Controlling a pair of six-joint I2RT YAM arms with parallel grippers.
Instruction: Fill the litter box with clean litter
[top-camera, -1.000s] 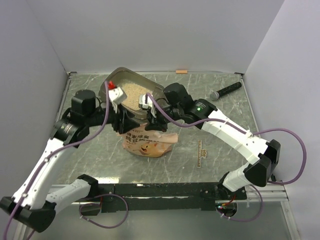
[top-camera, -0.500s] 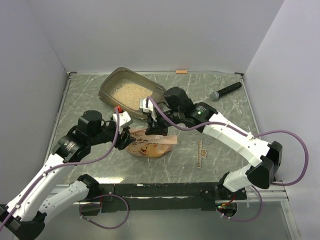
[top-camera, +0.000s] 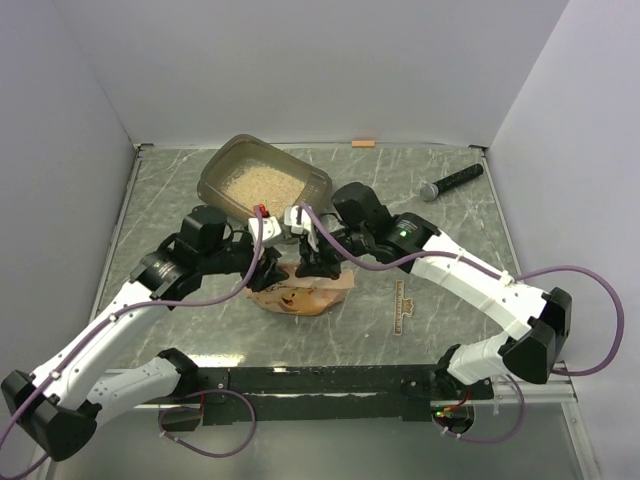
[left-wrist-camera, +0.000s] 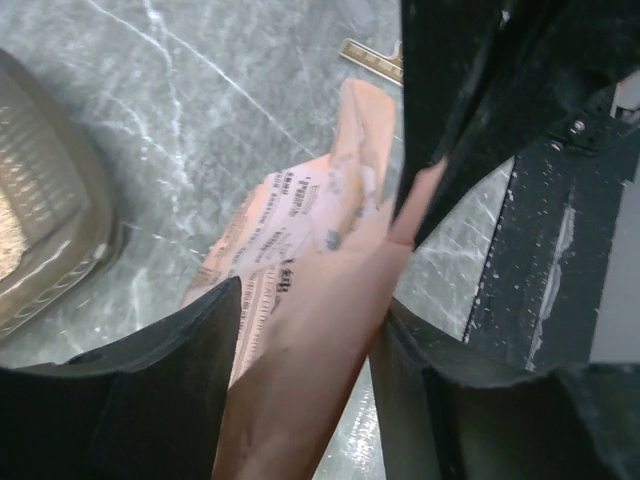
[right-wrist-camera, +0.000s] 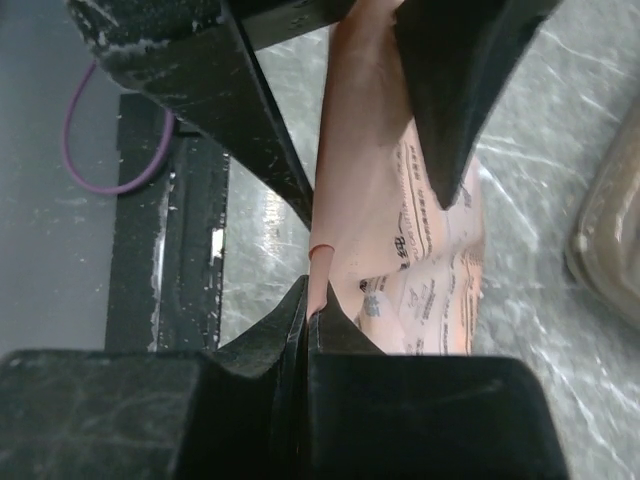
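The litter box (top-camera: 209, 180) stands at the back left, holding beige litter (top-camera: 258, 186). It shows at the left edge of the left wrist view (left-wrist-camera: 45, 220) and the right edge of the right wrist view (right-wrist-camera: 610, 255). The orange-pink pouch (top-camera: 300, 292) lies in front of it, held up by its top edge. My right gripper (top-camera: 312, 266) is shut on that edge (right-wrist-camera: 318, 285). My left gripper (top-camera: 268, 272) is open, its fingers (left-wrist-camera: 140, 400) straddling the pouch (left-wrist-camera: 320, 240) with a gap on one side.
A black microphone-like stick (top-camera: 452, 181) lies at the back right. A thin wooden strip (top-camera: 404, 305) lies right of the pouch. A small orange piece (top-camera: 363, 144) sits at the back wall. The black base rail (top-camera: 330, 378) runs along the near edge.
My left gripper came down to straddle the pouch. My right gripper kept its hold on the pouch's top edge.
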